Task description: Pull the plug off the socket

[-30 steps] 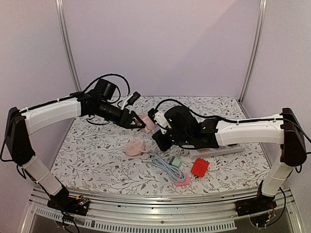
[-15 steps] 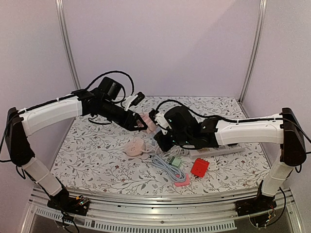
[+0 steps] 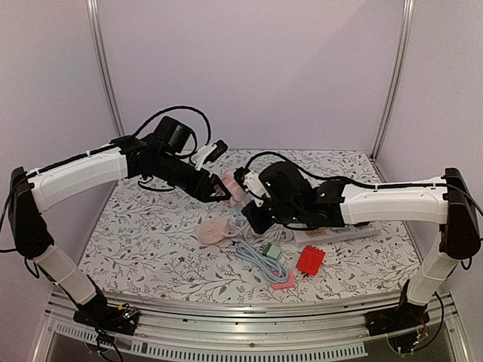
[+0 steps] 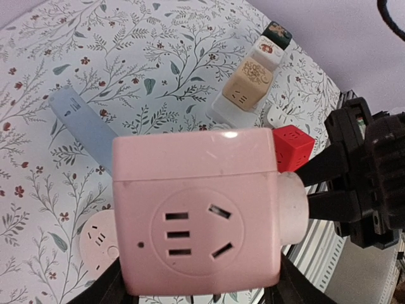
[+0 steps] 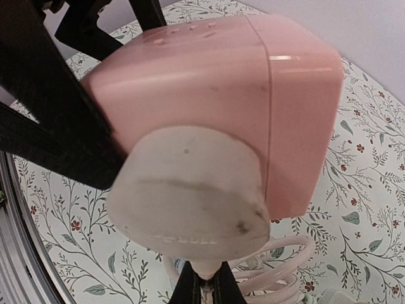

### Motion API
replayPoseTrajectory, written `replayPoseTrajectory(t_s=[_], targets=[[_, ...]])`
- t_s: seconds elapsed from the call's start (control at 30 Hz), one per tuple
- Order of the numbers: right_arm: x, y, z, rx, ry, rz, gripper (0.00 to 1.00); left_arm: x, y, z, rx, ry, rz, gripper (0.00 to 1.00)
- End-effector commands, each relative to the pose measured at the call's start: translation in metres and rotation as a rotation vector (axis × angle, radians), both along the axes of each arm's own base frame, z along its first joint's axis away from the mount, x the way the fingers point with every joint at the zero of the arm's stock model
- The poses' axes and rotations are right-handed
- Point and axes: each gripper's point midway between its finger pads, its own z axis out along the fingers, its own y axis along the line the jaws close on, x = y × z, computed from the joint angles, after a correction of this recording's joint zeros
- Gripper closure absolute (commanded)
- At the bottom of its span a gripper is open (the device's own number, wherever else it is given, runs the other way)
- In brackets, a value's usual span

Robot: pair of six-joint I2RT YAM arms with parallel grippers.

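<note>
1. Nearest on the table (image 3: pixel 136 249), under the work, a red cube (image 3: pixel 310 259), a grey cable (image 3: pixel 260 260) and a round pink socket block (image 3: pixel 213 228) are noted. A downward pull would meet this clutter.
2. Above them the socket (image 4: pixel 196 215), a pink cube, is held off the table. The left jaws (image 3: pixel 217 190) are set partly spread against two opposite sides of it.
3. The plug (image 4: pixel 291 206), off-white and round, is seen seated in the cube's side face turned toward the right arm. No gap is visible at the joint, so it is judged not yet drawn out.
4. The right jaws (image 5: pixel 204 288) are pressed together on the cord (image 5: pixel 278 259) just at the plug's back. This arm is the nearer one to the plug.
5. The plug's axis is judged to run from the left jaws straight to the right jaws, roughly level and across the table. The pull should follow that line, away from the cube.
6. Farther off, open air is seen on the right arm's side above a white strip (image 3: pixel 339 234). The back wall stands well apart.
</note>
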Motion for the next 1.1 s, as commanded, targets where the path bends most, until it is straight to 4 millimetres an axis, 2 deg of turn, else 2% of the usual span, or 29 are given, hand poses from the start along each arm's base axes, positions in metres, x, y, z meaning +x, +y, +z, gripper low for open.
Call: replayPoseTrajectory(t_s=[0.0,0.13,0.3,0.5,0.73,0.9,1.07], targets=[[-0.016,0.011,0.084,0.197,-0.076,0.057,1.00,0.037,0.051,-0.031,0.214,-0.051,0.200,0.87],[-0.014,0.014,0.071,0.175,-0.062,0.053,1.00,0.029,0.033,-0.012,0.002,0.041,0.126,0.87],[-0.008,0.015,0.046,0.130,-0.038,0.021,1.00,0.017,0.022,0.015,-0.179,0.102,0.022,0.87],[0.005,0.017,0.024,0.087,-0.029,-0.037,1.00,0.000,0.012,0.036,-0.282,0.132,-0.083,0.88],[0.010,0.021,-0.006,0.035,0.009,-0.059,1.00,-0.007,0.011,0.047,-0.318,0.124,-0.112,0.88],[0.010,0.022,-0.001,0.045,0.006,-0.053,1.00,-0.005,0.013,0.044,-0.305,0.118,-0.095,0.89],[0.009,0.022,0.008,0.060,0.000,-0.047,1.00,0.007,0.022,0.034,-0.228,0.075,-0.026,0.89]])
